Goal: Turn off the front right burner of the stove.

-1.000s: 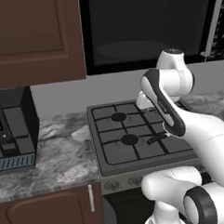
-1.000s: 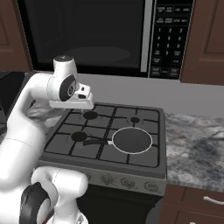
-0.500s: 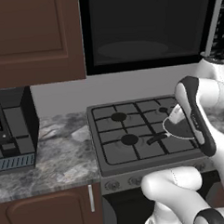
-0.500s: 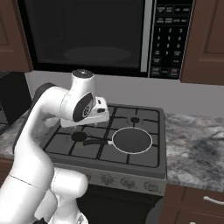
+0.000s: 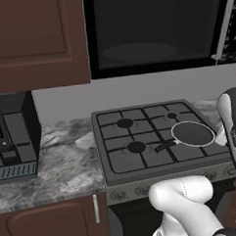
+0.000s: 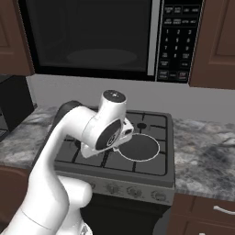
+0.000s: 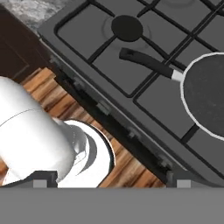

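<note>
One row of knobs [image 7: 131, 132] ran along the stove [image 7: 92, 65] front, just below your end effector [image 7: 105, 183]. The front right burner [image 6: 137, 148] sat under the pan [image 7: 209, 95]. I could tell that the end effector was open.

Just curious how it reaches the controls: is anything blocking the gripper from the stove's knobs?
Nothing visible does. The open gripper hangs above the stove front, with the knob row bare below it. The pan sits on the grates, off the knobs.
</note>
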You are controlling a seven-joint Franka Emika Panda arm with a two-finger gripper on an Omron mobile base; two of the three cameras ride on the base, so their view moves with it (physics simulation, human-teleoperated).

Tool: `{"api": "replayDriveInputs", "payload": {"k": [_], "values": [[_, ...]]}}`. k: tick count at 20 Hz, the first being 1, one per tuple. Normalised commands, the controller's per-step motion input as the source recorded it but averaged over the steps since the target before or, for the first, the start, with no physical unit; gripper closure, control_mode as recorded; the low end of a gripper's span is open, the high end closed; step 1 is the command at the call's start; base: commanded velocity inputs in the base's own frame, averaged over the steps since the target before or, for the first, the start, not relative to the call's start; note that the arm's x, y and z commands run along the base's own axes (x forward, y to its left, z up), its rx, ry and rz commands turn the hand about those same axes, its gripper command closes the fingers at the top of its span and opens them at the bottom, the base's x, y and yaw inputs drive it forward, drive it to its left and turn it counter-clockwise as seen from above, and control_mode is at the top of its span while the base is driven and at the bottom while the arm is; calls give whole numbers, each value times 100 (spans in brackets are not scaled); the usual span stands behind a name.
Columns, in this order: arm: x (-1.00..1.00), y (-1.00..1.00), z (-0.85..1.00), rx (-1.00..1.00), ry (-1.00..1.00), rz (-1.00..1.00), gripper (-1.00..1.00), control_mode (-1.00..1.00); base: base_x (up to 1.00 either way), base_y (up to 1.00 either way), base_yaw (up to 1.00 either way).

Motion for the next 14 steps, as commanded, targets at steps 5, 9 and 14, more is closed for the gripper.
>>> {"api": "replayDriveInputs", "payload": {"k": [5,9,14], "values": [[-33,-61,-28,-1,-1,23,-100,-100,0,0,0],[-40,-93,-39,0,-20,19,-100,-100,0,0,0],[-23,-51,-45,-3,-38,38,-100,-100,0,0,0]]}}
